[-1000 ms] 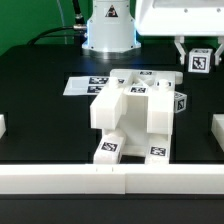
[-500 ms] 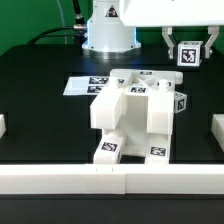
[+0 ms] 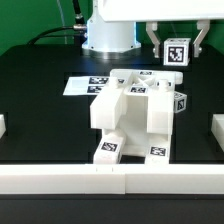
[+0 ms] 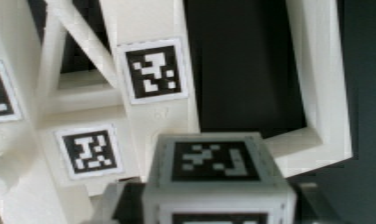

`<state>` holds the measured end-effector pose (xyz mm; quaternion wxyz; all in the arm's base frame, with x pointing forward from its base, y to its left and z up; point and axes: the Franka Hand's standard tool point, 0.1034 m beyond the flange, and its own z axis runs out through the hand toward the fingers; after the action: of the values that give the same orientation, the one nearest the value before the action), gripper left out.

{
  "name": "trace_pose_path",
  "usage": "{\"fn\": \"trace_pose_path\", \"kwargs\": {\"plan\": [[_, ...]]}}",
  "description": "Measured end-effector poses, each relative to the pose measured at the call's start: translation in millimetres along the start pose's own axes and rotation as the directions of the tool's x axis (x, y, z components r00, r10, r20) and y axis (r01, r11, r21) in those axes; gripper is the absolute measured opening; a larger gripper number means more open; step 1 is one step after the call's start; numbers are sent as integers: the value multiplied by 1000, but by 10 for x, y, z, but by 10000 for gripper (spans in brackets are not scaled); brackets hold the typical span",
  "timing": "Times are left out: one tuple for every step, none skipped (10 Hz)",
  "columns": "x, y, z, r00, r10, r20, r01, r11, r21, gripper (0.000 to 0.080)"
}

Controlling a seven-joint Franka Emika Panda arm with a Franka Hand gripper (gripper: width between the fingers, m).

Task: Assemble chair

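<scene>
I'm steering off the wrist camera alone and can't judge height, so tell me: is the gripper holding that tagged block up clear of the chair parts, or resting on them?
Observer: Clear of them. In the exterior view the gripper holds the block in the air, higher than the half-built chair.
Operator: Which side of the chair is it on?
Observer: Near the chair's end at the exterior view's right. I cannot tell how far behind it.
Operator: Anything in front of the chair?
Observer: A low white rail runs across in front of it, nearest the exterior camera.
</scene>
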<state>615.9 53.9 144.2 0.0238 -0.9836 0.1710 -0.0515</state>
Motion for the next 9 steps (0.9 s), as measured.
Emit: {"fn": "trace_pose_path", "kwargs": {"plan": [[-3,-3,5,1000,-1,1,1,1000,-1,271],[-1,2,7,1000,0,1,0,1000,-1,271],[-4,11,27,1000,-24,1,24,1000,-9,271],[-12,36,87,997,-82,2,82,996,-33,271],[22,76,111,988,-156,3,156,987,-38,271],[77,125,130,981,-192,5,192,981,-41,271],[105,110,130,981,-193,2,193,980,-42,271],[98,107,134,981,-193,2,192,980,-42,271],[98,111,136,981,-192,3,192,981,-42,271]]}}
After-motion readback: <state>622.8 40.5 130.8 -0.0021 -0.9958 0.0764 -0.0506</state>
